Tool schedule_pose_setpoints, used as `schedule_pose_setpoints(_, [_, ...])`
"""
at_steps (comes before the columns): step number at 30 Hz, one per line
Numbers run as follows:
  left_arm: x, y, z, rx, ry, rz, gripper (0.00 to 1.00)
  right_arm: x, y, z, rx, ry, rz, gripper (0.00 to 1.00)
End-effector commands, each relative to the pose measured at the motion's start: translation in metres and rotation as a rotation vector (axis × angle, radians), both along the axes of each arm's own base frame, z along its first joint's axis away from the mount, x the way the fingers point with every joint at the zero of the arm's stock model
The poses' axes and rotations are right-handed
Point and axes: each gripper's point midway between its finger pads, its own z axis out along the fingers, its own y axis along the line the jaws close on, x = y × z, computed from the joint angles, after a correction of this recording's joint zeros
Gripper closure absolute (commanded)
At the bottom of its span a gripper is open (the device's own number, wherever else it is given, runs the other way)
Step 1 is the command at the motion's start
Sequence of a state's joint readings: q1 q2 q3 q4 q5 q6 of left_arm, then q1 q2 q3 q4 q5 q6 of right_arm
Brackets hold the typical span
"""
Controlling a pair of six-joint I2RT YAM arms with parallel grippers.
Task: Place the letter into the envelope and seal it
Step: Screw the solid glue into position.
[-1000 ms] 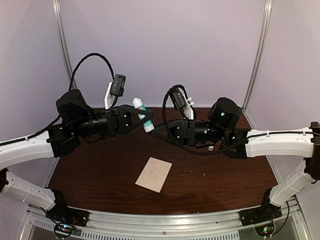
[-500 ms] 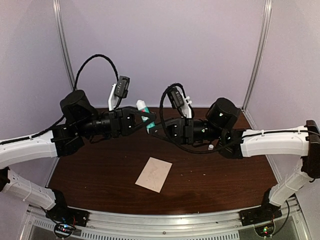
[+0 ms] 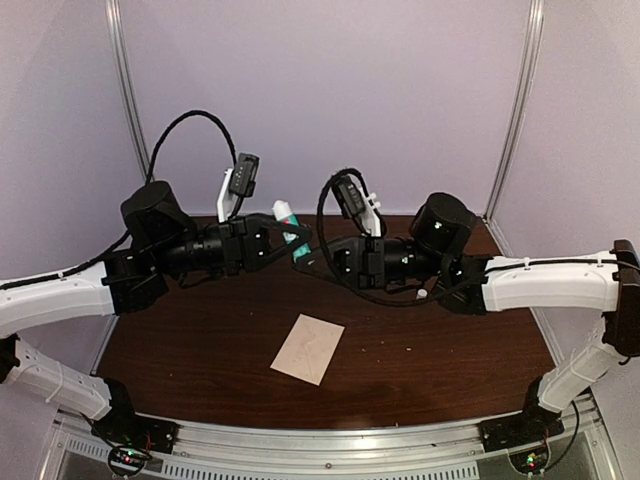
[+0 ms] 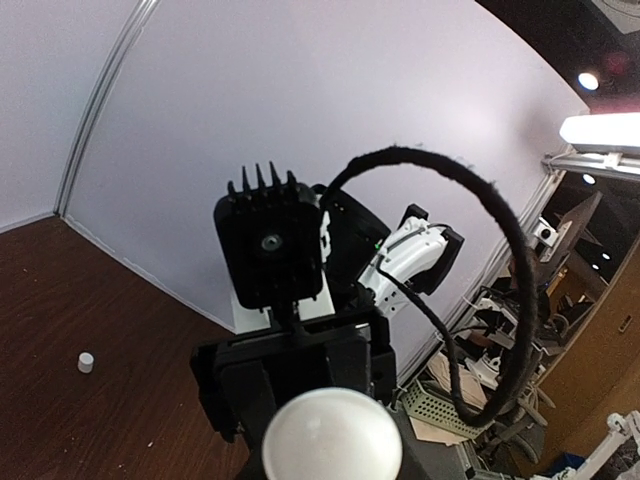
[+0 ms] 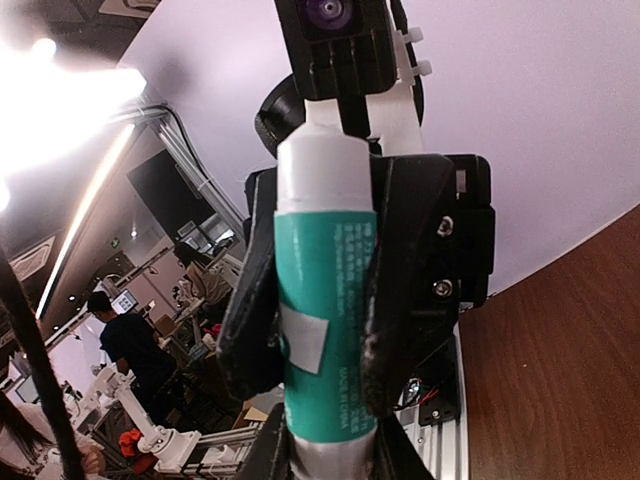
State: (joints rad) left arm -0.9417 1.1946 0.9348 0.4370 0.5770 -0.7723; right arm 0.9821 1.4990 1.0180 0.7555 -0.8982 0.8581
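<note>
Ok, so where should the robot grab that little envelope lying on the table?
Probably by one long edge, coming straight down from above. The envelope lies flat on the table, paper-thin, so it can't be pinched from the side, and nothing sits beside its edges. The left gripper is busy holding the glue stick.

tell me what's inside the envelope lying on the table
The envelope lies flat on the brown table with nothing on top of it. Its own paper covers the inside, so whether a letter is in there cannot be seen.
</note>
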Motion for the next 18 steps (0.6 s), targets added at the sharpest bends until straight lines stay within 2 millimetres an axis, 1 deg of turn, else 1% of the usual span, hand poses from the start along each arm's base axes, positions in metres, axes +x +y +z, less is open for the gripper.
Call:
schedule_pose_setpoints(1, [0.022,0.005,-0.015,0.058,0.002,0.133,1.0,0.021,0.001,0.006,-0.113,-0.095,-0.134,0.97])
schedule_pose_setpoints(4, [0.035,0.005,-0.024,0.104,0.022,0.199,1.0,0.049,0.0,-0.009,-0.275,-0.155,-0.29,0.99])
schedule_pose_setpoints(10, [0.059,0.007,-0.036,0.157,0.086,0.33,1.0,0.093,-0.01,-0.026,-0.513,-0.235,-0.55,1.0])
schedule_pose_setpoints(14, [0.071,0.006,-0.045,0.186,0.139,0.382,1.0,0.116,-0.015,-0.036,-0.672,-0.295,-0.723,1.0])
schedule_pose_setpoints(15, [0.074,0.006,-0.048,0.192,0.153,0.393,1.0,0.12,-0.015,-0.037,-0.699,-0.306,-0.756,0.99])
schedule_pose_setpoints(16, [0.076,0.007,-0.05,0.197,0.168,0.404,1.0,0.124,-0.015,-0.043,-0.734,-0.314,-0.78,0.99])
schedule_pose_setpoints(18, [0.08,0.008,-0.055,0.205,0.199,0.428,1.0,0.129,-0.013,-0.043,-0.762,-0.331,-0.824,0.99])
